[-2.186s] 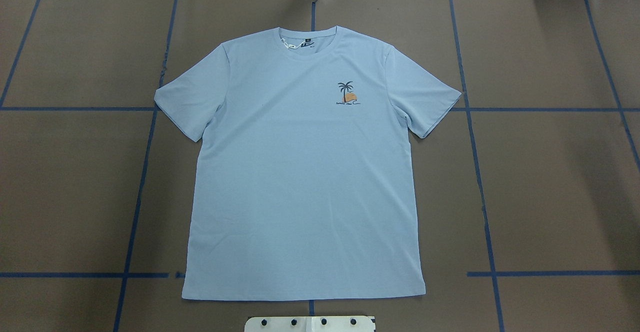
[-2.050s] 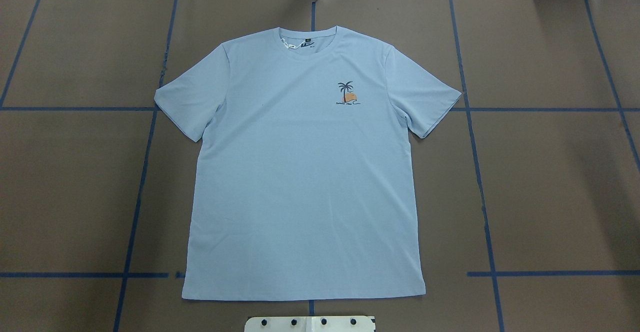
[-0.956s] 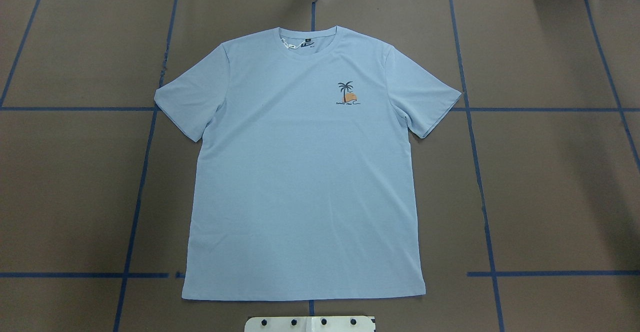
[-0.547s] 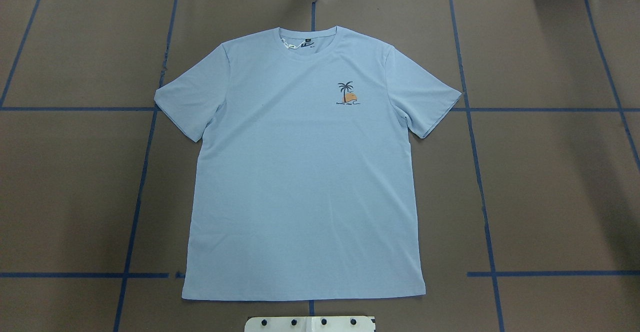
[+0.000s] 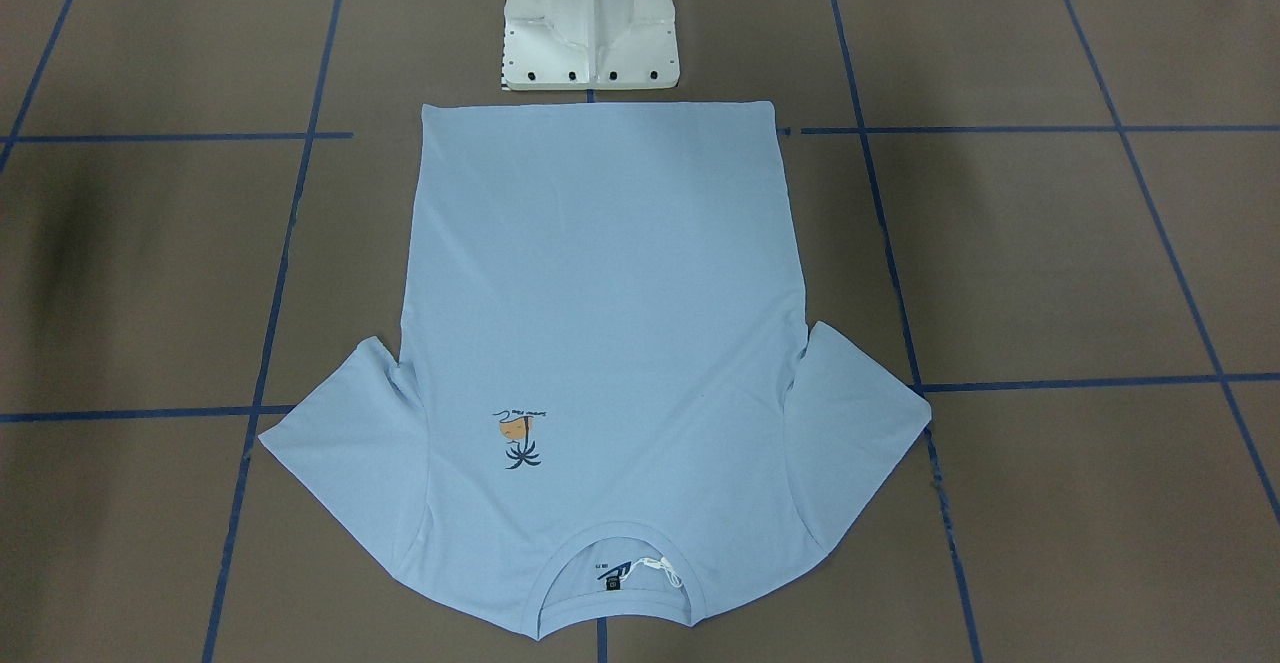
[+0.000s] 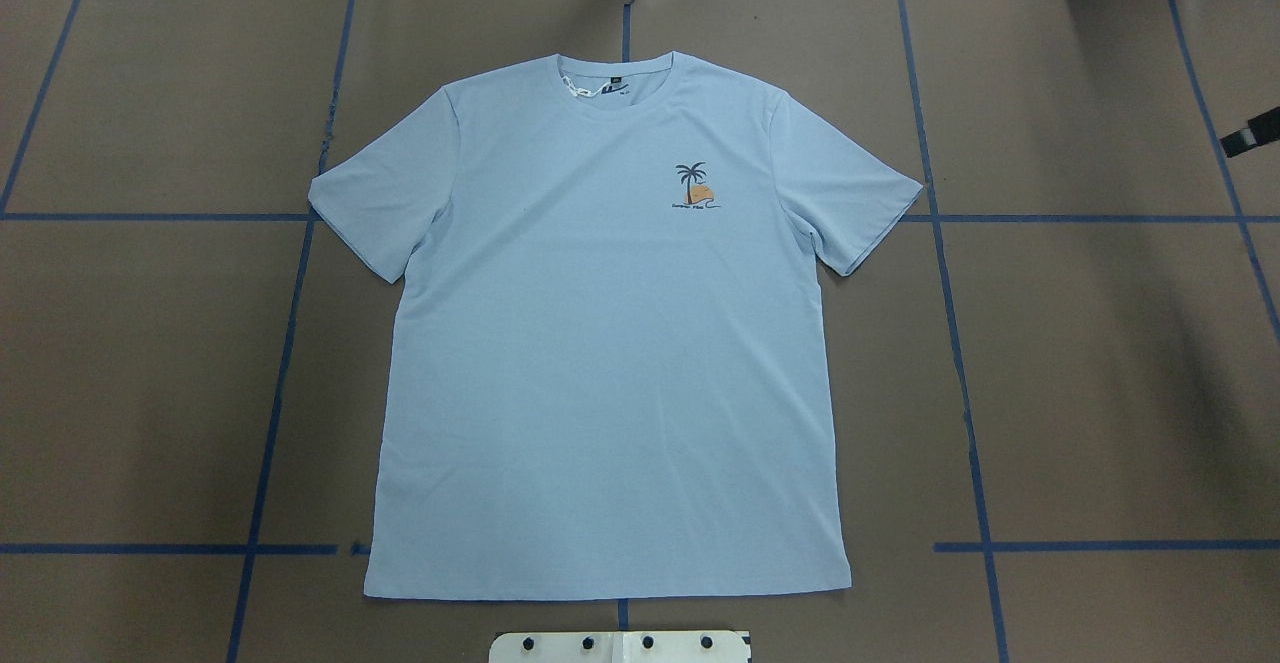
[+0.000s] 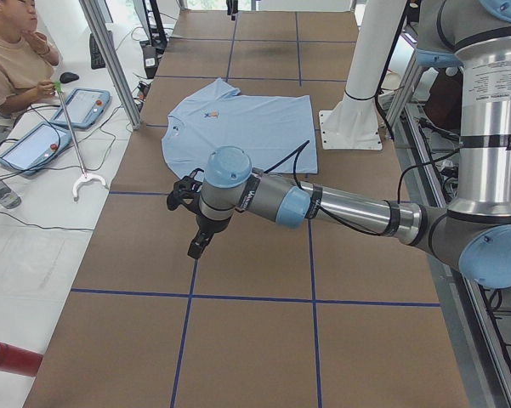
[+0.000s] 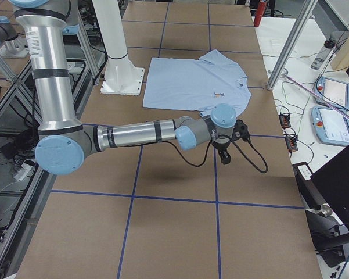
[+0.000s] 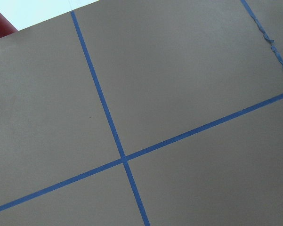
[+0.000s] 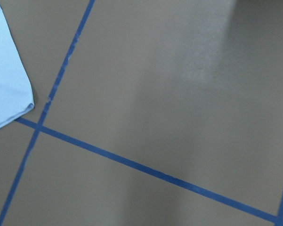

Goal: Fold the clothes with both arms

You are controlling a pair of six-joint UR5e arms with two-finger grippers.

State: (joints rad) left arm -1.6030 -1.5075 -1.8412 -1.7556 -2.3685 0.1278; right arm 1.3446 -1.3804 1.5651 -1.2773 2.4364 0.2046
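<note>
Overhead exterior: T-shirt [image 6: 610,343] lengthwise near-to-far, collar [image 6: 615,71] farthest; left tool [image 7: 195,246], right tool [image 8: 223,157] grip unclear.

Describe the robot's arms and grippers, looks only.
The left arm and right arm are silver-grey tubes joined by rounded light blue caps, with black rings at the joints. A black cable loops loosely along each forearm. The left gripper and right gripper are black and slim.
</note>
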